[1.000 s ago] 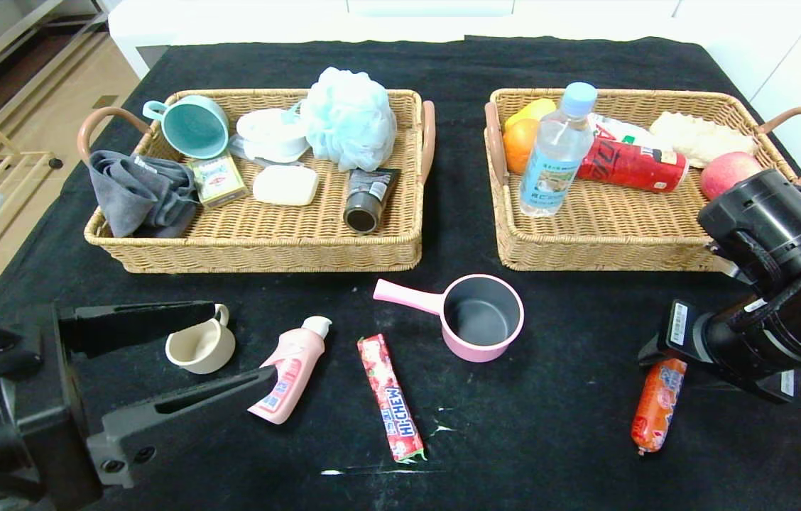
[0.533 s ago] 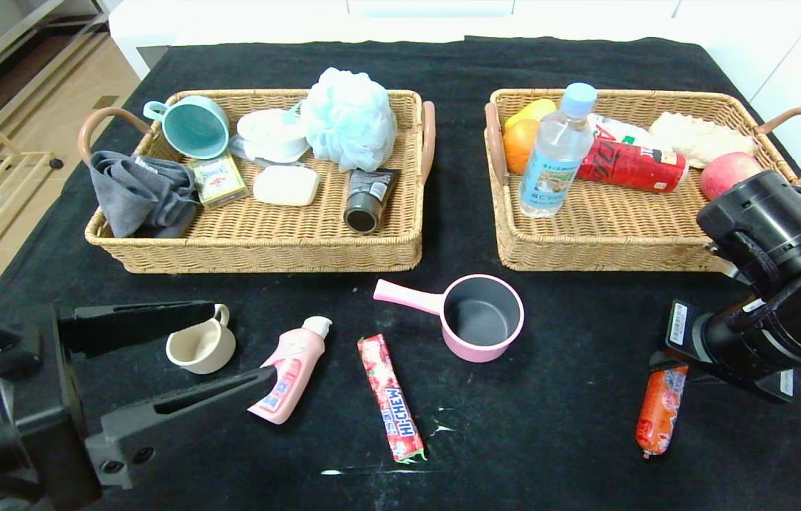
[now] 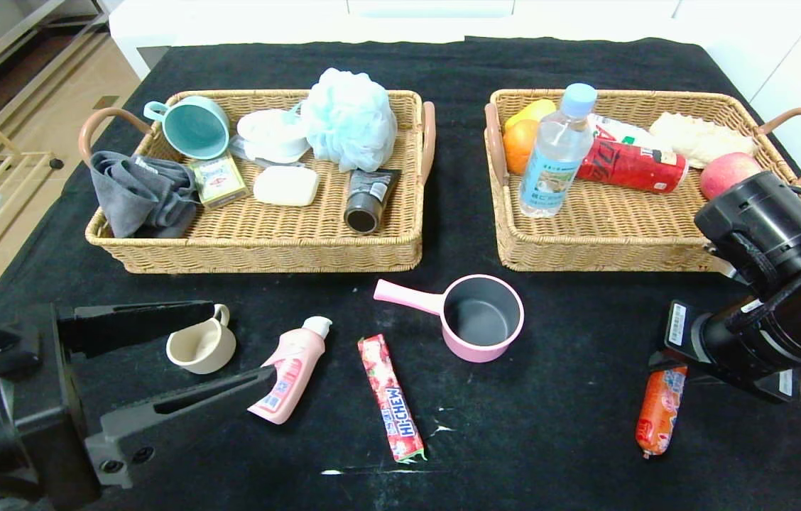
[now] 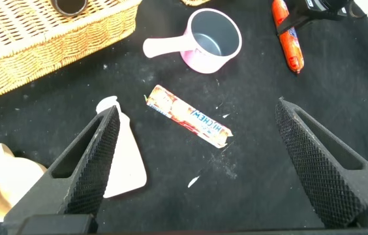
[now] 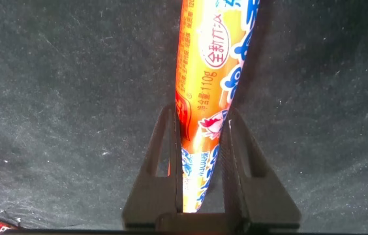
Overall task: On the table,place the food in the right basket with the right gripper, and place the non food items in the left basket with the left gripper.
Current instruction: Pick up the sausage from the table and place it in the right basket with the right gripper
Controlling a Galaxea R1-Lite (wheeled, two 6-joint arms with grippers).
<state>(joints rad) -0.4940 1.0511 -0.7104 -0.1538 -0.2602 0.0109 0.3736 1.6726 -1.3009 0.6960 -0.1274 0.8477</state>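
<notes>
My right gripper (image 3: 665, 363) is shut on the middle of the orange sausage stick (image 3: 658, 419), at the table's front right; the wrist view shows the fingers (image 5: 164, 150) pinching it (image 5: 213, 52). My left gripper (image 3: 244, 342) is open at the front left, above the beige cup (image 3: 200, 345) and the pink squeeze bottle (image 3: 290, 369). The red Hi-Chew stick (image 3: 391, 397) and the pink saucepan (image 3: 478, 319) lie on the black cloth in the middle. The clear bottle (image 3: 557, 152) stands in the right basket (image 3: 606, 255). The left basket (image 3: 265, 257) is at the back left.
The left basket holds a teal mug (image 3: 193, 125), a grey cloth, soap, a blue bath pouf (image 3: 349, 117) and a dark tube. The right basket also holds an orange, a red can (image 3: 631, 165), an apple and bread.
The right gripper has closed on the sausage stick. The left arm has not moved.
</notes>
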